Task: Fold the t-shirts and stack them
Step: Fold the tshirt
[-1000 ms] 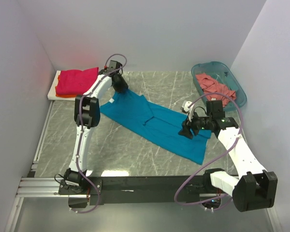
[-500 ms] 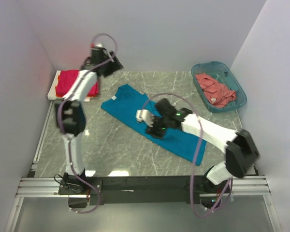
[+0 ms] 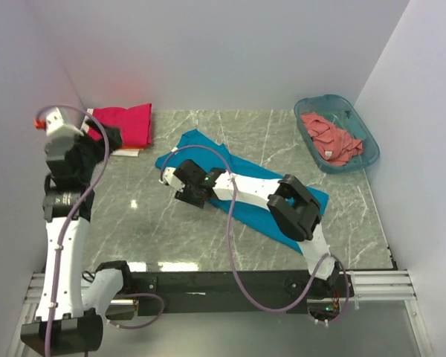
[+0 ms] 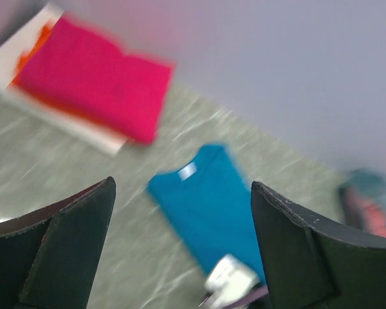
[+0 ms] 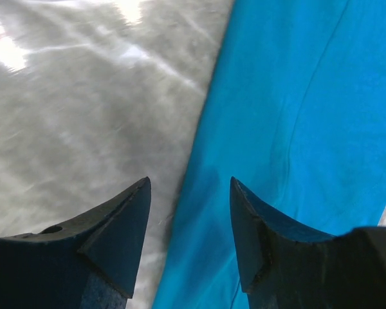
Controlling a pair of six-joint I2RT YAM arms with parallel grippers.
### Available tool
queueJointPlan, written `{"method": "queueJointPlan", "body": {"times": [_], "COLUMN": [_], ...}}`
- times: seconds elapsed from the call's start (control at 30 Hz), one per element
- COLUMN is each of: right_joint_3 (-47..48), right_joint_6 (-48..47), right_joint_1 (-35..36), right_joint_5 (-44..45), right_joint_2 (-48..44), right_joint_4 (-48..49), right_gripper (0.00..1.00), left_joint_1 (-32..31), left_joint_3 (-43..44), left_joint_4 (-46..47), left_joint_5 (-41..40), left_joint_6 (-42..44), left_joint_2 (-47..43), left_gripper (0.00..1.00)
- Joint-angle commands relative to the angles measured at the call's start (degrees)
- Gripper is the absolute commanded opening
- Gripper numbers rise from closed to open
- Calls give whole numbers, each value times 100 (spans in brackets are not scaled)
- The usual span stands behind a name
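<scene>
A teal-blue t-shirt (image 3: 201, 146) (image 4: 212, 206) (image 5: 296, 96) lies folded in a long strip, slanting across the table. My right gripper (image 3: 187, 192) (image 5: 190, 183) reaches far left, low over the strip's near-left edge. It is open, one finger over cloth, the other over bare table. Raised at the far left, clear of all cloth, my left gripper (image 3: 108, 140) (image 4: 180, 187) is open and empty. A folded magenta-red t-shirt (image 3: 126, 123) (image 4: 96, 84) lies on an orange one (image 4: 35, 48) on the white board (image 4: 83, 132). A salmon-pink t-shirt (image 3: 328, 137) sits crumpled in the basket (image 3: 360, 123).
The grey marbled table (image 3: 149, 223) (image 5: 83, 96) is walled on three sides. The teal basket stands at the back right, the white board at the back left corner. My right arm (image 3: 290, 204) stretches across over the shirt's near end.
My left gripper let go of the teal-blue shirt's far-left end, opened and swung up and away to the left. My right gripper swept along the shirt from its right end to its left edge.
</scene>
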Motion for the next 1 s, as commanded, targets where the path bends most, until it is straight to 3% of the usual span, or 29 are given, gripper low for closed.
{"method": "queueJointPlan", "body": {"times": [0.0,0.17,0.47,0.77,0.83,0.97], "right_joint_3": [527,853,1283,3031,3565,3938], "right_joint_6": [189,232,373,628,750,935], "right_joint_1": [4,-4,-4,-4,-4,-205], "right_joint_5": [526,667,368,-203,-291,-370], "right_joint_2": [279,665,1166,1904,2063,2092], "right_joint_4": [-72,-160,-502,-1117,-1258,-1417], "right_gripper": [58,51,15,4,4,46], "left_joint_1": [0,9,0,0,0,0], "left_joint_3": [-713,-1154,-1848,-1823,-1858,-1902], "left_joint_4": [-707,-937,-1272,-1315,-1307,-1298], "left_joint_5": [-481,-631,-403,-262,-218,-165], "left_joint_6": [585,595,85,24,-3,-38], "left_joint_2": [-373,-1148,-2071,-2037,-2046,-2046], "left_gripper": [91,91,91,90,90,90]}}
